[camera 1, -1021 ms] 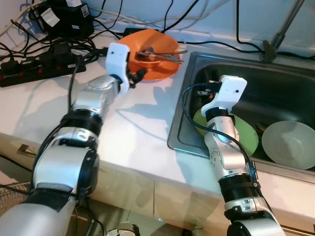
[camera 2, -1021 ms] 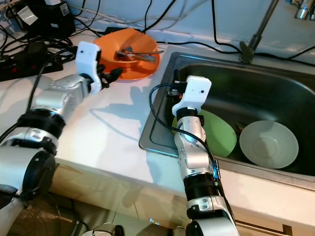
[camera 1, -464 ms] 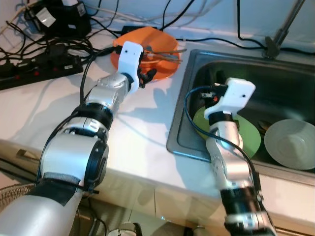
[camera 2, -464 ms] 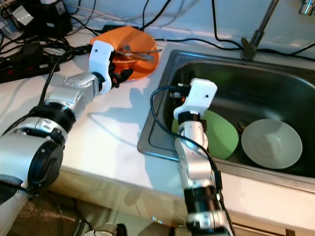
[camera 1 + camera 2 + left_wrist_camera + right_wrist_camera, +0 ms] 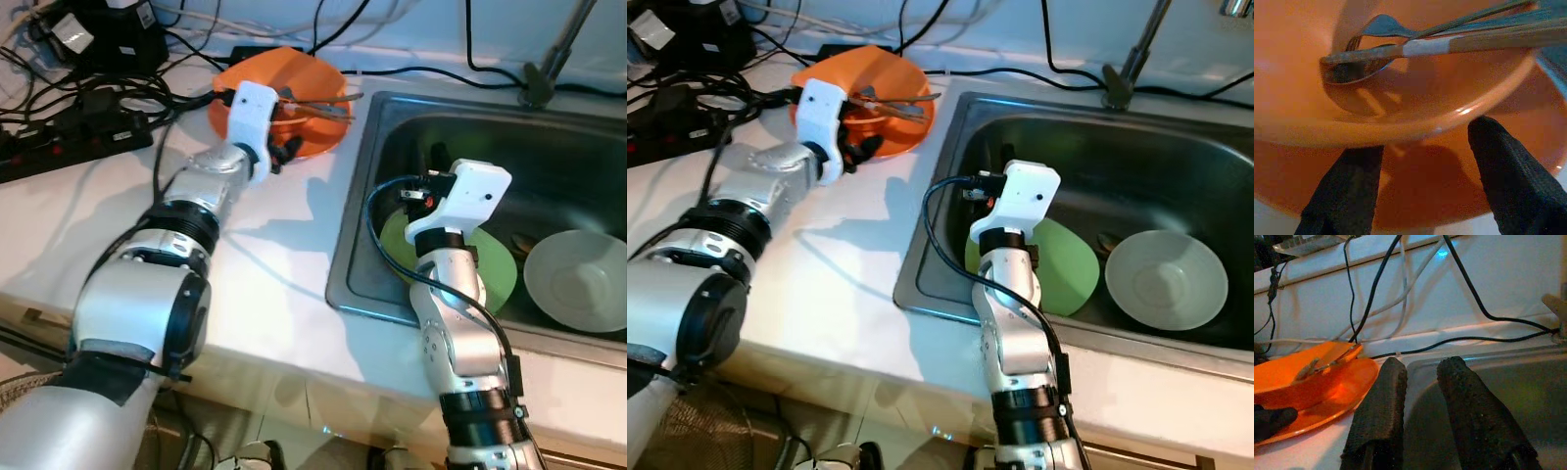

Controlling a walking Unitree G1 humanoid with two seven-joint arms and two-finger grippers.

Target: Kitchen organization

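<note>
An orange bowl sits on an orange plate at the back of the white counter, holding a spoon and other cutlery. My left gripper is open at the near side of the bowl, its fingers spread just under the rim and over the plate. My right gripper hovers over the left part of the steel sink, slightly open with nothing between its fingers. A green plate and a pale bowl lie in the sink.
A black power strip and tangled cables crowd the counter's back left. The faucet base stands behind the sink. White counter lies between the orange plate and the front edge.
My left gripper has moved a little to the right along the near side of the orange bowl. The right arm has stayed over the sink. The camera shifted a little.
</note>
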